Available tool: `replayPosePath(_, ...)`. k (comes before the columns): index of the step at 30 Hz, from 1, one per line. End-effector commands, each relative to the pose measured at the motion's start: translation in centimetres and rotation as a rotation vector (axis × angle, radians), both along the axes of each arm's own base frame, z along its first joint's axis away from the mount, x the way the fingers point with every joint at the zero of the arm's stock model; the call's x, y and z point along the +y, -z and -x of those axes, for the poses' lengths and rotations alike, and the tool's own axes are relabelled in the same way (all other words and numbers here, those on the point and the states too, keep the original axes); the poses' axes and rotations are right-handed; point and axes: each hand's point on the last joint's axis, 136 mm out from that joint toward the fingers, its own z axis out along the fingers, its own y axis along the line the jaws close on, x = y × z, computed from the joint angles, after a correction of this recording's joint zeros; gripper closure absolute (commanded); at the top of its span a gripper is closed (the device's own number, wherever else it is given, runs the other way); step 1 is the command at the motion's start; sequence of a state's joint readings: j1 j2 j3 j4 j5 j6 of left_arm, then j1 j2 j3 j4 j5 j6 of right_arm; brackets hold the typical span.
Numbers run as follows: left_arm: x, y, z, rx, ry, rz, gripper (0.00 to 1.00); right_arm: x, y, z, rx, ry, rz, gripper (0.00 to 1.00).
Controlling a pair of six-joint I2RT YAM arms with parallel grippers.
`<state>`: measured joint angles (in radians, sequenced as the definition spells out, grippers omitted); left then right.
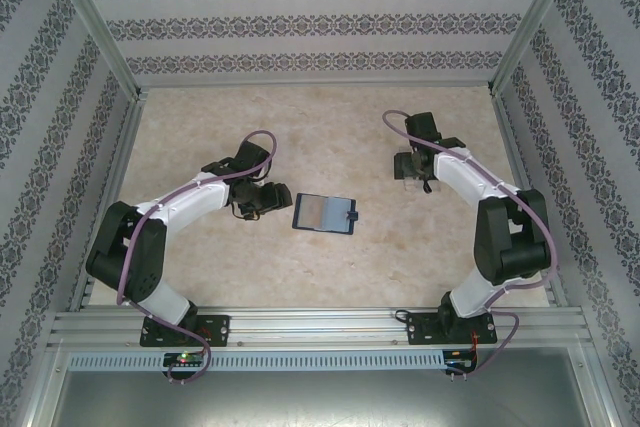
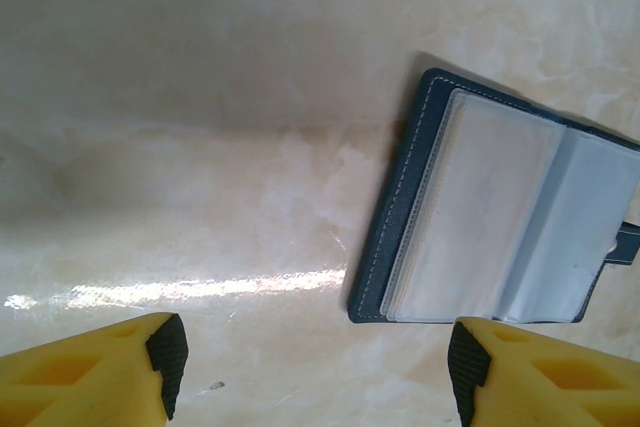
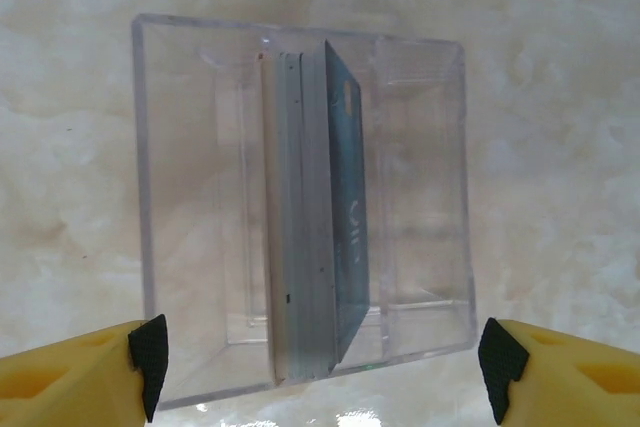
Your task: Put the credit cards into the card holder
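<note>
The card holder point(image 1: 325, 213) lies open on the table's middle, dark navy with a pale grey-blue inside and its snap tab point(image 1: 353, 216) on the right. In the left wrist view the card holder point(image 2: 500, 217) sits ahead and right of my open left gripper point(image 2: 318, 357), apart from the fingers. My left gripper point(image 1: 262, 201) is just left of it. A blue card point(image 3: 347, 217) stands on edge against a stack of grey cards point(image 3: 298, 227) inside a clear plastic box point(image 3: 180, 197). My right gripper point(image 3: 325, 359) hangs open above that box with nothing held. The orange-yellow card is hidden.
The clear box point(image 1: 409, 184) stands at the right rear under my right gripper point(image 1: 412, 169). Patterned walls and metal posts close in the beige table on three sides. An aluminium rail point(image 1: 320, 327) runs along the near edge.
</note>
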<state>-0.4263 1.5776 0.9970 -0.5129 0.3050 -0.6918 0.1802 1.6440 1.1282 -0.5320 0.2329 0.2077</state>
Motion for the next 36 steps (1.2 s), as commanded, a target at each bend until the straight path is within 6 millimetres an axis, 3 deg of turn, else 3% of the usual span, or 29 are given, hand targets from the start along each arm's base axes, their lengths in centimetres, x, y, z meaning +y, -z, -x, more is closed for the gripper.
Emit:
replayPosePath(1, 0.2, 0.4, 0.8, 0.01, 0.03, -0.029, 0.28, -2.1, -0.8, -0.4, -0.007, 0.036, 0.085, 0.17)
replayPosePath(9, 0.3, 0.2, 1.0, 0.003, 0.038, -0.033, 0.28, -3.7, 0.6, -1.2, 0.03, 0.076, 0.133, 0.2)
replayPosePath(16, 0.6, 0.1, 1.1, 0.001, 0.034, -0.041, 0.28, -3.9, -0.8, -2.8, -0.006, 0.088, 0.15, 0.21)
replayPosePath(22, 0.7, 0.1, 1.3, 0.006, 0.024, -0.044, 0.28, -4.8, -1.4, -2.6, -0.019, 0.102, 0.2, 0.25)
replayPosePath(26, 0.9, 0.0, 1.3, -0.002, 0.025, -0.058, 0.28, -4.8, -1.4, -2.6, -0.017, 0.101, 0.194, 0.37)
replayPosePath(31, 1.5, -0.4, 1.5, -0.008, 0.03, -0.083, 0.28, -4.1, -1.4, -2.6, -0.018, 0.086, 0.16, 0.62)
replayPosePath(36, 1.6, -0.4, 1.6, -0.001, 0.033, -0.089, 0.28, -4.0, -1.9, -2.5, -0.035, 0.083, 0.149, 0.77)
